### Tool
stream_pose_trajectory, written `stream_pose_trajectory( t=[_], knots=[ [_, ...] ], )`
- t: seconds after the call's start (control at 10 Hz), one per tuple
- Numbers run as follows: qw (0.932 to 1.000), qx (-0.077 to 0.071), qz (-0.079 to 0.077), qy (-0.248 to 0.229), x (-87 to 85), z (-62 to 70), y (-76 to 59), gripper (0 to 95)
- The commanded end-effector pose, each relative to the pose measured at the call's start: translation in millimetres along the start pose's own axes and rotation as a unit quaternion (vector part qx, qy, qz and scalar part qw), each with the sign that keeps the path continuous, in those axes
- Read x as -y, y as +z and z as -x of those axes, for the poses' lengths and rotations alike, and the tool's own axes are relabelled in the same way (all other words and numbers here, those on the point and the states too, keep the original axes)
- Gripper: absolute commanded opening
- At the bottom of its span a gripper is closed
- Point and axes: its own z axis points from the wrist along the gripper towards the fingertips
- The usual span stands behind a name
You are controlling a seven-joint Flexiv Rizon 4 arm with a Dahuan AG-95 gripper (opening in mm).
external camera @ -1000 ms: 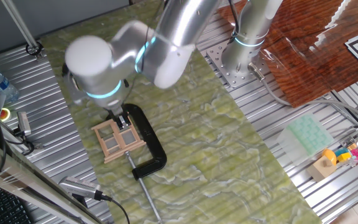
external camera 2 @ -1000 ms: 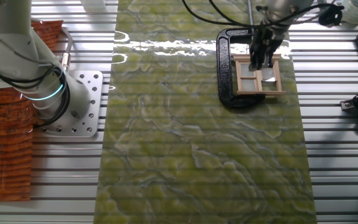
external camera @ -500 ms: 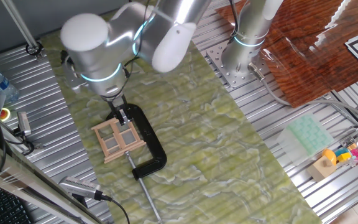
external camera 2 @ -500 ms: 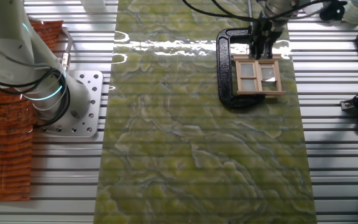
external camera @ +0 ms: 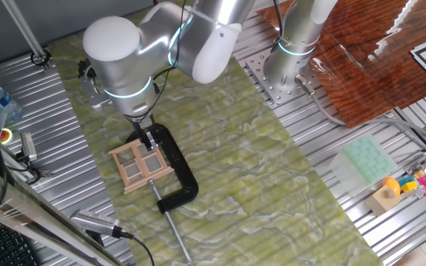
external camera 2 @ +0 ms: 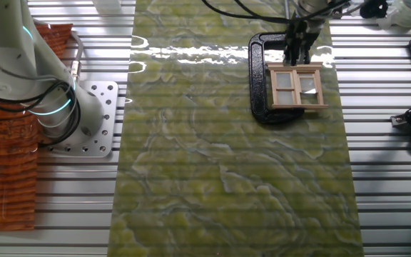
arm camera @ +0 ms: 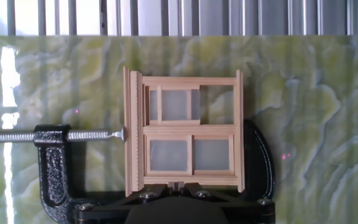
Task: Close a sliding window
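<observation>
Nowhere readable writing on sliding window [arm camera: 185,137] or C-clamp [arm camera: 55,165].

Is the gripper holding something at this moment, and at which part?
Nothing is held. The gripper hangs above the edge of the sliding window, apart from it.

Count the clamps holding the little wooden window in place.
1. A single black C-clamp grips the sliding window: its screw presses one side of the frame in the hand view, its curved body wraps round the opposite side. Nothing suggests another hidden beneath the hand.
</observation>
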Motion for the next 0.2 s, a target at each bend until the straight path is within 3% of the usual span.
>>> stream_pose_trajectory(
  t=[0.1,0.2],
  knots=[
    [1.0000,0.000,-0.003,-0.004,1.1,-2.8,-0.2,0.0],
    [1.0000,0.001,-0.002,-0.007,1.0,-2.9,-0.2,0.0]
  ],
)
